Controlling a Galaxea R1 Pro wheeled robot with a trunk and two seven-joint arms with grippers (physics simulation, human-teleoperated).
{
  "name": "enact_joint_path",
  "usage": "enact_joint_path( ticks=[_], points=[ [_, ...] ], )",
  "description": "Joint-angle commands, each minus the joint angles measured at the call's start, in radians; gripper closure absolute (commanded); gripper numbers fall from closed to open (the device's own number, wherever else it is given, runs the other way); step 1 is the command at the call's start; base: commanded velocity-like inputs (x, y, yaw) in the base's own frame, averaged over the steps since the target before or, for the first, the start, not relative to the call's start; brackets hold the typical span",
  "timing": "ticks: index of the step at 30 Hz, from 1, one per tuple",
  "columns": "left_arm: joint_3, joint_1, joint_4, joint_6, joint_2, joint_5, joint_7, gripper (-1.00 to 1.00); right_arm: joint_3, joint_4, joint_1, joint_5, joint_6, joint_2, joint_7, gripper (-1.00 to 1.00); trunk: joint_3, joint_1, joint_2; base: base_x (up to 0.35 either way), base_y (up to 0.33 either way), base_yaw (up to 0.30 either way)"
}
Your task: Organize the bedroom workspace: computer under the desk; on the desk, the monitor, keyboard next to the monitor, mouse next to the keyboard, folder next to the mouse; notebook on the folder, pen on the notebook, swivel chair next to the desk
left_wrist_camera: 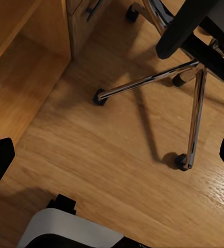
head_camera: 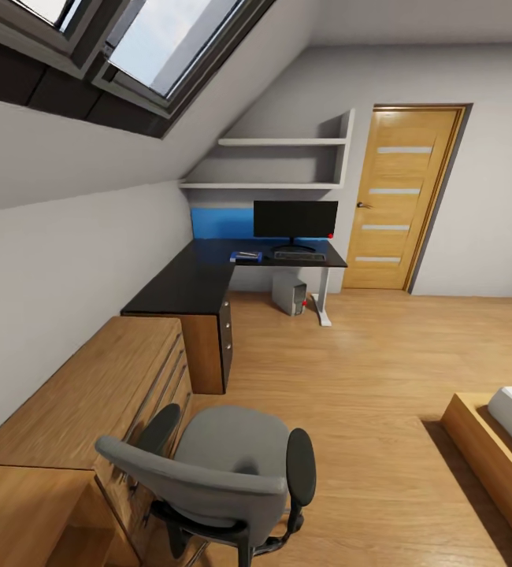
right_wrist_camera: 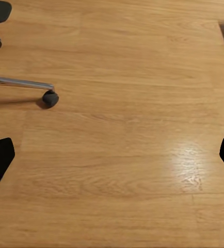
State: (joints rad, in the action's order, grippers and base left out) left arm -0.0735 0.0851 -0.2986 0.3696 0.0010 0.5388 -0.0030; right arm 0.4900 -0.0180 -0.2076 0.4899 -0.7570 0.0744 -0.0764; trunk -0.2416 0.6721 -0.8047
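Observation:
The swivel chair point(head_camera: 226, 465) stands close in front of me, its back toward me and its grey seat bare. Far across the room the black desk point(head_camera: 197, 279) carries the wide monitor point(head_camera: 295, 220), with the keyboard point(head_camera: 299, 255) before its foot. The blue folder point(head_camera: 246, 256) lies left of the keyboard with something small and pale on it, too small to name. The computer point(head_camera: 289, 295) sits on the floor under the desk. My left gripper point(left_wrist_camera: 112, 160) hangs open over the floor by the chair's chrome base point(left_wrist_camera: 158, 77). My right gripper point(right_wrist_camera: 112, 157) is open over bare floor.
Low oak drawers point(head_camera: 90, 394) run along the left wall up to the desk. An oak door point(head_camera: 402, 197) stands right of the desk, and a bed frame point(head_camera: 492, 449) juts in at the lower right. One chair castor point(right_wrist_camera: 50, 98) rests near my right gripper.

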Motion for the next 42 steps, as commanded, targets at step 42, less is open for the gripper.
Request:
enact_joint_path(
  ticks=[42],
  points=[
    [-0.011,0.001,-0.232,-0.227,-0.035,0.006,0.049,-1.00,0.010,0.347,-0.006,-0.006,0.371,-0.089,-0.014,-1.00,-0.133,0.161,-0.295,0.000,0.000,0.000]
  ],
)
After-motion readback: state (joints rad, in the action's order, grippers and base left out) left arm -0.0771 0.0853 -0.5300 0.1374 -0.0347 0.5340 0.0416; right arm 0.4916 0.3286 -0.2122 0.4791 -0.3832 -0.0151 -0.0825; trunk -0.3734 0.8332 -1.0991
